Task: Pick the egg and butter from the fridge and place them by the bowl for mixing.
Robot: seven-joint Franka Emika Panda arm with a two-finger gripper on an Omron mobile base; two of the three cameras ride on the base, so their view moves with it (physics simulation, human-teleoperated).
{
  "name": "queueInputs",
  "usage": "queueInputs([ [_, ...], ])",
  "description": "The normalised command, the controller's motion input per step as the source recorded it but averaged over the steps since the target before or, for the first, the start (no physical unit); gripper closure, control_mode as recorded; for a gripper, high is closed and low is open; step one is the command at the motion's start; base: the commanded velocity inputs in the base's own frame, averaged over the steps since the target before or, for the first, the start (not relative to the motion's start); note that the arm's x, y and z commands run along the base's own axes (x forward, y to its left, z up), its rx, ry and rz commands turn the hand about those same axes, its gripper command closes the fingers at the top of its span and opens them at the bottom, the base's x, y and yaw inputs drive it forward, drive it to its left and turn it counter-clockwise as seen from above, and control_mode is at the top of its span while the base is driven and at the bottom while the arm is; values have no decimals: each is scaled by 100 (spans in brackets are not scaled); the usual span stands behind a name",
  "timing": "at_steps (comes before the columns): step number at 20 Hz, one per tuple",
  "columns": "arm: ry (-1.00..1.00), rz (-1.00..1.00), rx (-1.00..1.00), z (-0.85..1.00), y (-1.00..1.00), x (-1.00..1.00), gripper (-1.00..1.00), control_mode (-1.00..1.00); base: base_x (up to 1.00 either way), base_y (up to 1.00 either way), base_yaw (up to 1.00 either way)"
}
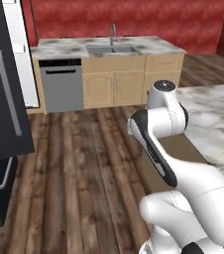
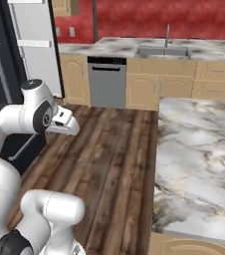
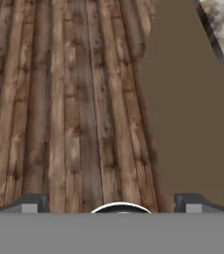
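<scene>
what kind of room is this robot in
A home kitchen, rendered rather than real. Marble-topped wooden cabinets along a red wall hold a sink with a tap, a grey dishwasher is built in beside them, and the tall black fridge stands at the left on the plank floor.

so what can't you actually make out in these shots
- Fridge interior: left base view, the open black door faces the camera and the left edge cuts it off; no shelf contents can be seen.
- Fridge in right base view: the arm partly covers it.
- Gripper: hand view, the tips barely rise at the bottom, spread wide over the wooden floor.
- Marble counter: cut off by the right edge.
</scene>
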Motion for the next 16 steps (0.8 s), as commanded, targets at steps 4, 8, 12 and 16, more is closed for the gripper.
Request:
queueInputs([
  [4, 0, 0, 0, 0, 0, 0, -100, 100, 82, 0, -15],
  [8, 0, 0, 0, 0, 0, 0, -100, 100, 87, 0, -12],
  [12, 0, 0, 0, 0, 0, 0, -100, 100, 86, 0, -2],
  [16, 0, 0, 0, 0, 0, 0, -100, 100, 84, -21, 0],
])
